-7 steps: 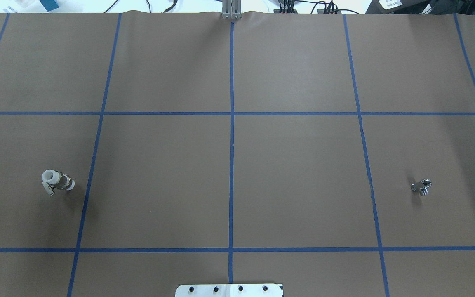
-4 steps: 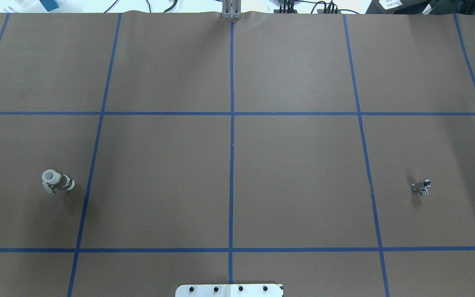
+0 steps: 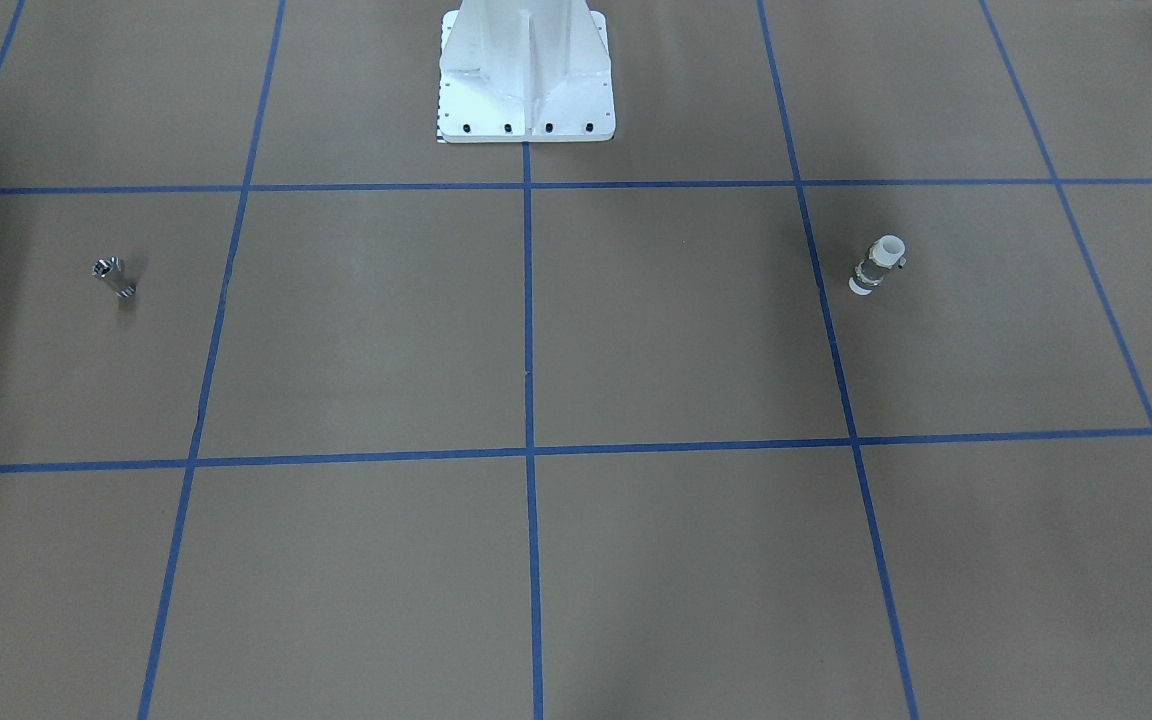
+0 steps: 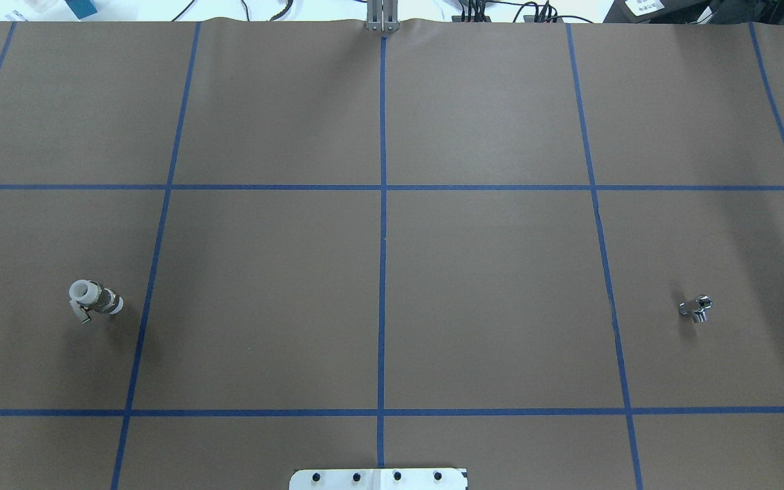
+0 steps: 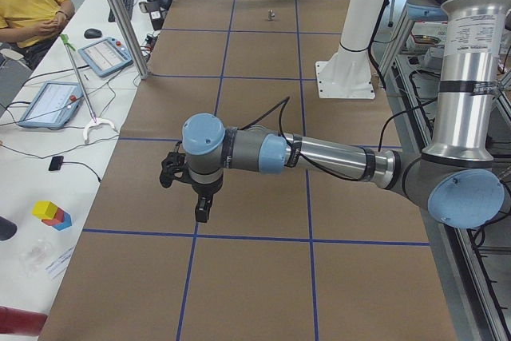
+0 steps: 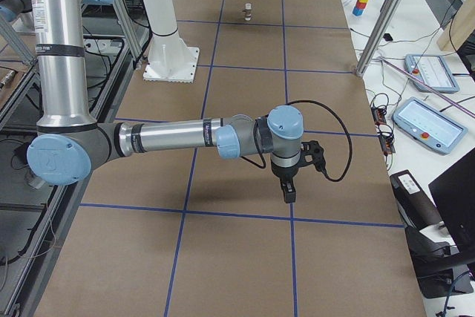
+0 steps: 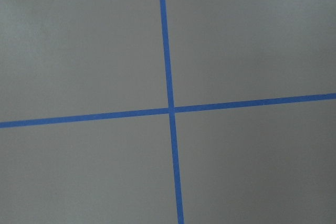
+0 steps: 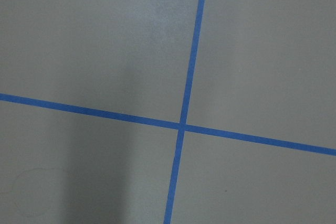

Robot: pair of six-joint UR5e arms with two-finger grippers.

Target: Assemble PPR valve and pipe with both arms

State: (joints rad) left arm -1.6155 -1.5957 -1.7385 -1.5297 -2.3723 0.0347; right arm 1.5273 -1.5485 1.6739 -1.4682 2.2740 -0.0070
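- Left of centre in the left-end view: left gripper point(image 5: 203, 213), fingers pointing down, above the table point(image 5: 255, 277), high over a line of blue tape point(image 5: 239, 236). Wide or narrow: cannot tell from this view.
- Right of centre in the right-end view: right gripper point(image 6: 289, 195), also fingers-down above the table, high over a tape line. Cannot tell the gap here either.
- Behind them: left arm point(image 5: 327, 157) and right arm point(image 6: 171, 139), each stretched level over the table, with a black cable looping at the wrist.
- In both wrist views: only brown table and a cross of tape.
- Far left of the overhead view, below mid-height: valve point(image 4: 95, 300), on the table, open white end up, grey lever at its side, touched by nothing.
- Far right of that view, at about the same height: pipe point(image 4: 695, 309), on the table, well apart from the valve, held by nothing.
- In the front view: valve point(image 3: 876, 265) right of centre, pipe point(image 3: 114, 277) far left.
- Top centre of the front view: white bolted pedestal point(image 3: 526, 70).
- Upper left of the left-end view: seated person point(image 5: 28, 1) in a yellow shirt, with tablets point(image 5: 52, 103) just below on a white side table and coloured blocks point(image 5: 52, 213) at lower left.
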